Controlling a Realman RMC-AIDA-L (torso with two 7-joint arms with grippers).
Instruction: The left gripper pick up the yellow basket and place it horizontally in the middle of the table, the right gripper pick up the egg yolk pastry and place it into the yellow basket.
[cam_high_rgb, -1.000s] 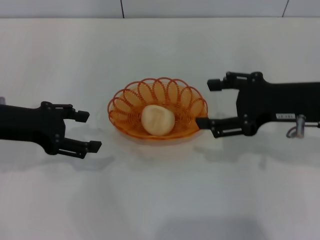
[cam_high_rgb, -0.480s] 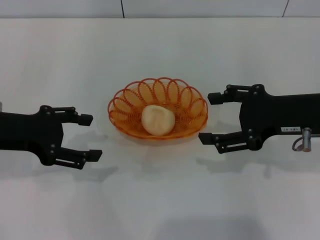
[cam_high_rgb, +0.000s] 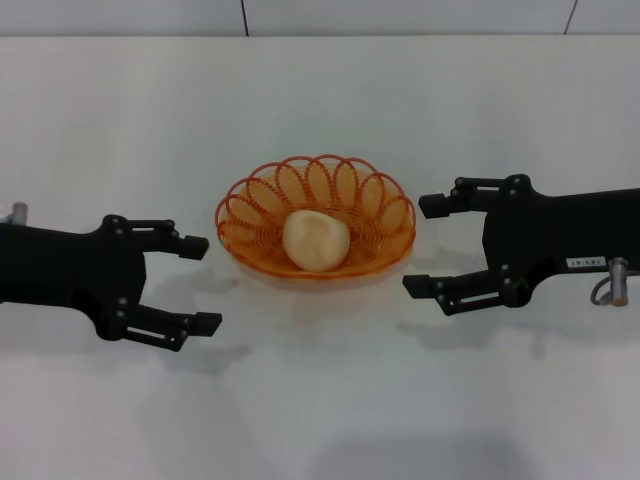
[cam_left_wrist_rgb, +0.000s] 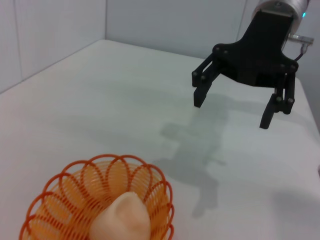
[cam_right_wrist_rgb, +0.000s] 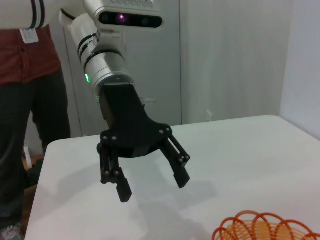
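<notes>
The yellow basket (cam_high_rgb: 372, 200) lies horizontally in the middle of the white table, with the egg yolk pastry (cam_high_rgb: 316, 240) resting inside it. Both show in the left wrist view, basket (cam_left_wrist_rgb: 70, 197) and pastry (cam_left_wrist_rgb: 121, 220); the basket rim shows in the right wrist view (cam_right_wrist_rgb: 260, 225). My left gripper (cam_high_rgb: 203, 284) is open and empty, just left of the basket and apart from it; it also shows in the right wrist view (cam_right_wrist_rgb: 152, 184). My right gripper (cam_high_rgb: 424, 246) is open and empty, just right of the basket; it also shows in the left wrist view (cam_left_wrist_rgb: 232, 111).
The white table (cam_high_rgb: 320, 400) reaches back to a grey wall. A person in a red top and dark trousers (cam_right_wrist_rgb: 30, 100) stands beyond the table's left end.
My left gripper has moved right and nearer the front edge. My right gripper has drawn back from the basket rim, right and toward the front. Basket and pastry stayed put.
</notes>
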